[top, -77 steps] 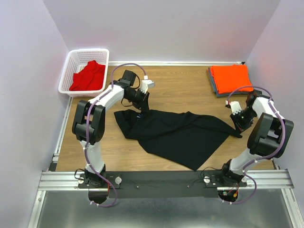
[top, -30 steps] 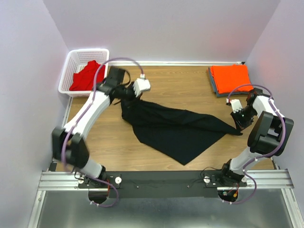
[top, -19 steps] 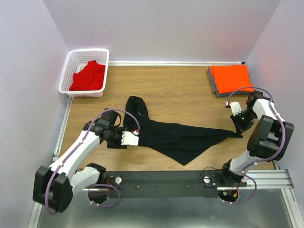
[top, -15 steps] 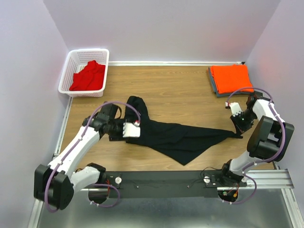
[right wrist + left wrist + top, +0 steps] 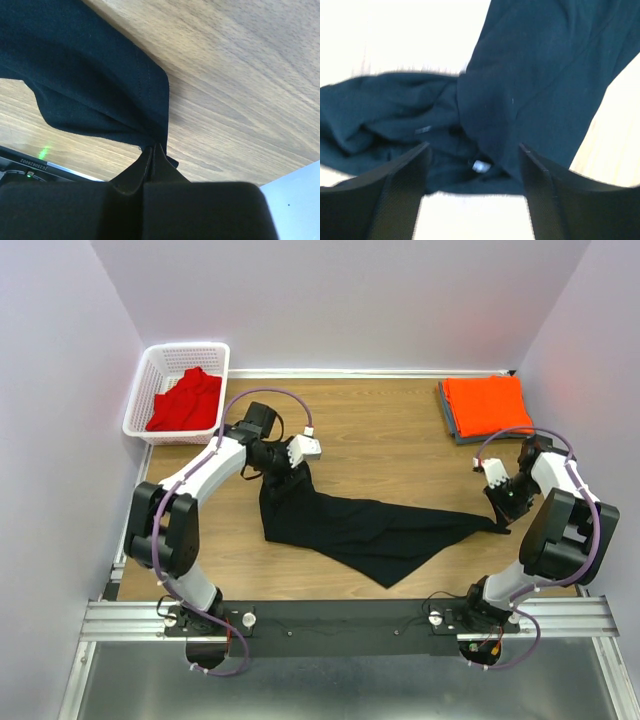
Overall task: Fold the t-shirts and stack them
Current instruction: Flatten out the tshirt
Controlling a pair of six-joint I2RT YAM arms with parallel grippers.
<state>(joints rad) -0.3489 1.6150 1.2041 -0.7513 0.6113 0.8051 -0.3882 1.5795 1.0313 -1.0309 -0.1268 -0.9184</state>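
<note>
The black t-shirt [image 5: 385, 530] lies crumpled and stretched across the wooden table. My left gripper [image 5: 283, 458] hovers open over its bunched left end; in the left wrist view the black cloth [image 5: 530, 75] lies below the spread fingers [image 5: 395, 195], untouched. My right gripper [image 5: 503, 502] is shut on the shirt's right corner, with the hem [image 5: 150, 85] pinched at the fingertips of the right gripper [image 5: 152, 147]. A folded orange t-shirt [image 5: 487, 403] lies at the far right. A red t-shirt [image 5: 188, 400] sits in the basket.
The white mesh basket [image 5: 150, 370] stands at the far left corner, close to the left arm's elbow. A grey pad [image 5: 452, 425] shows under the orange shirt. Walls close in on three sides. The metal rail [image 5: 350, 618] runs along the near edge.
The left gripper let go of the shirt's left end and opened, swung down toward the near side, then came back up over the bunched end. The right gripper kept its hold.
</note>
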